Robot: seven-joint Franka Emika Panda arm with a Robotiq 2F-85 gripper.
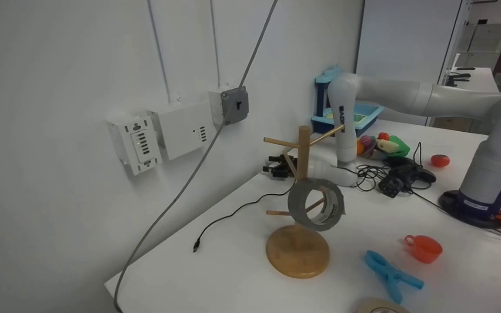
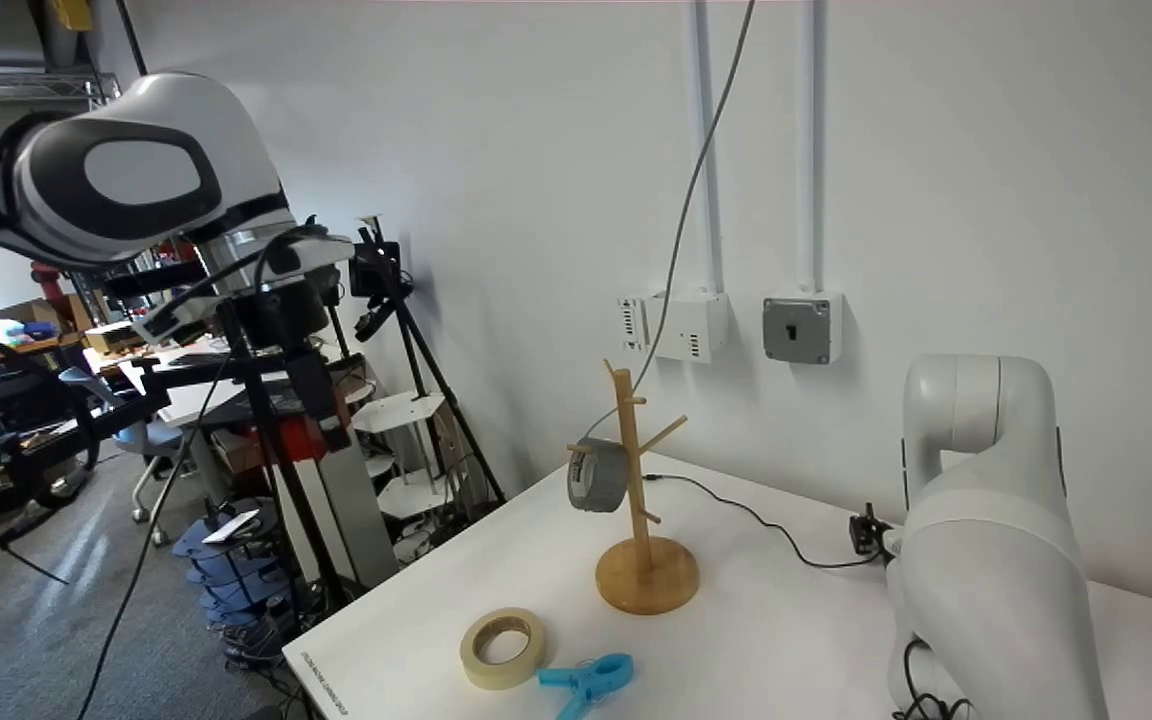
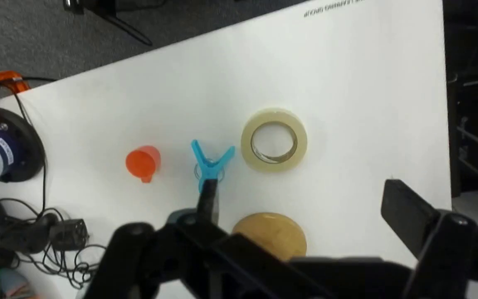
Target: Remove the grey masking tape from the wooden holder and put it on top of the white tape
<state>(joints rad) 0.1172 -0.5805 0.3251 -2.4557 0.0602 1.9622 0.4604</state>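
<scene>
The grey masking tape (image 1: 297, 203) hangs on a lower peg of the wooden holder (image 1: 298, 252). An exterior view also shows the grey tape (image 2: 604, 476) on the peg of the upright holder (image 2: 648, 580). The white tape (image 2: 494, 677) lies flat on the table in front of the holder; only its edge (image 1: 374, 305) shows in an exterior view. In the wrist view, my gripper (image 3: 301, 187) is open and empty, high above the table. The white tape (image 3: 247, 143) lies ahead of the fingers, and the holder's base (image 3: 274, 232) is partly hidden behind the gripper. The grey tape is out of the wrist view.
A blue clamp (image 3: 210, 168) lies beside the white tape, with an orange-red cup (image 3: 142, 162) farther off. Another white arm (image 1: 489, 156) stands on the table (image 1: 215, 278). Black cables and a controller (image 1: 407, 174) lie near it. A wall stands behind the holder.
</scene>
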